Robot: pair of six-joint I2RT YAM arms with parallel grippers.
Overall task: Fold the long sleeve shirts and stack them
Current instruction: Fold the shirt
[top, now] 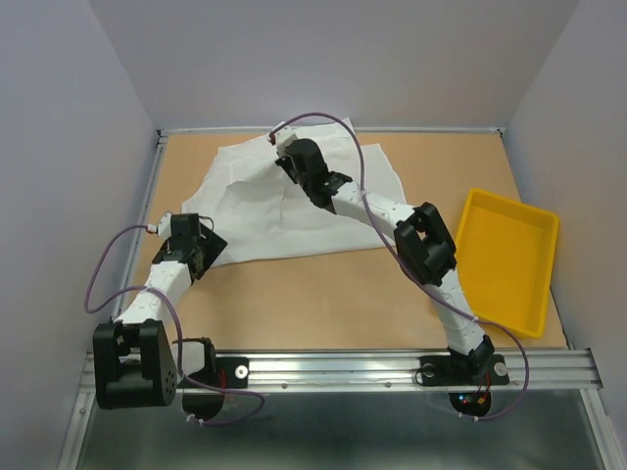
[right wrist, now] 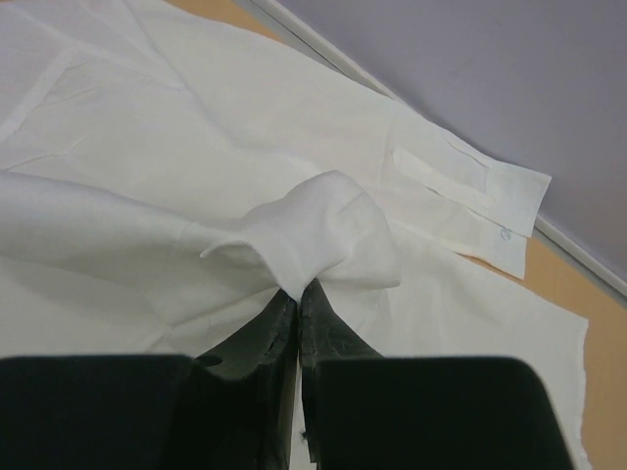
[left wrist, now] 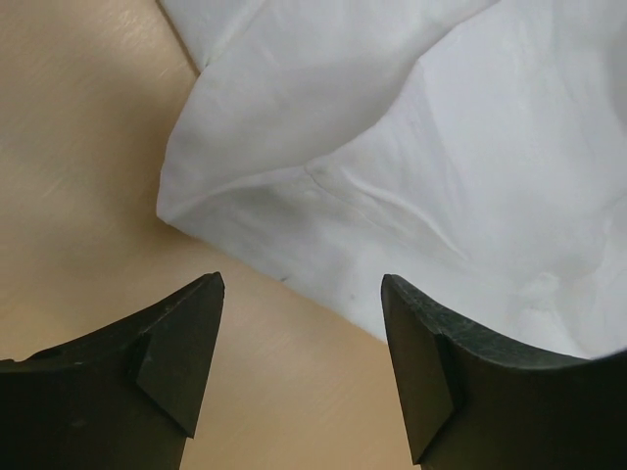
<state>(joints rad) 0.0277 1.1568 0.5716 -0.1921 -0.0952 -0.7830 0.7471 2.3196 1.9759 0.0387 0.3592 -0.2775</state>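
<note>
While spread wrinkled at far centre of tan table, pinched at raised fold of thin white long-sleeved shirt by clamped-tight right gripper. Beside near-left edge, left gripper gaping, empty.

We count one long sleeve shirt (a single white garment, as far as its folds let us tell), one yellow tray and one worktop. We also count two arms, the left arm and the right arm. There are two grippers, the left gripper and the right gripper, each with two fingers, which makes four fingers in all.
</note>
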